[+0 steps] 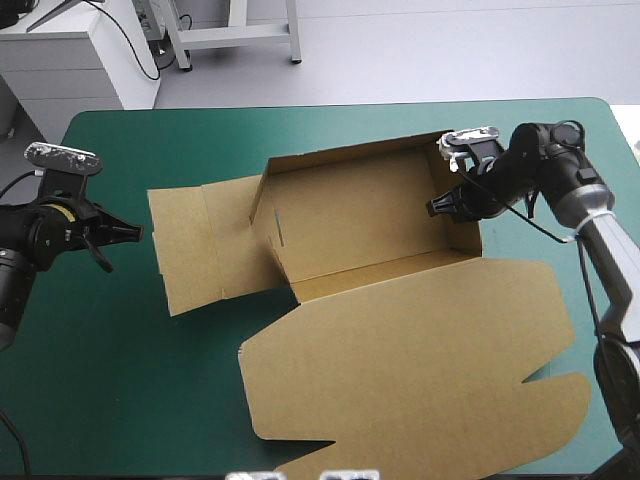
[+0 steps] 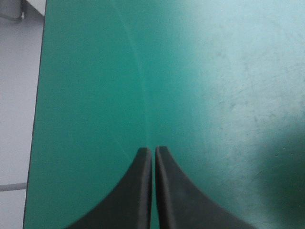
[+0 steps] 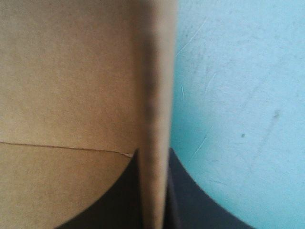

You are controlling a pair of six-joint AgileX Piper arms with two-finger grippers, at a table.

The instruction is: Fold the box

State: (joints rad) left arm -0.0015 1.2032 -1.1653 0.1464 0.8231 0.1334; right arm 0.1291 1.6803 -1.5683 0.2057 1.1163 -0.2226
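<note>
Item, left of the box: left gripper (image 2: 153,153), black fingers pressed together on nothing, hanging over bare teal-green cover (image 2: 214,71), well apart from the board.

Item, the box (image 1: 370,225): brown board, mid-table, partly formed.
- Left flap (image 1: 200,250): flat on the cover, not yet turned in.
- Left wall (image 1: 270,225): folded out, not yet raised.
- Far wall (image 1: 350,160): raised.
- Lid (image 1: 420,370): flat, spread toward the near edge of the table.
- Right wall (image 1: 462,232): raised, held.

Item, at the box's right wall: right gripper (image 1: 447,206), fingers pinching the wall's top edge, one inside the tray, one outside.

Status, as a judgement: roughly midway. The tray's walls stand except the left one; the left flap remains to be folded over and tucked, and the right wall likely needs securing.
</note>
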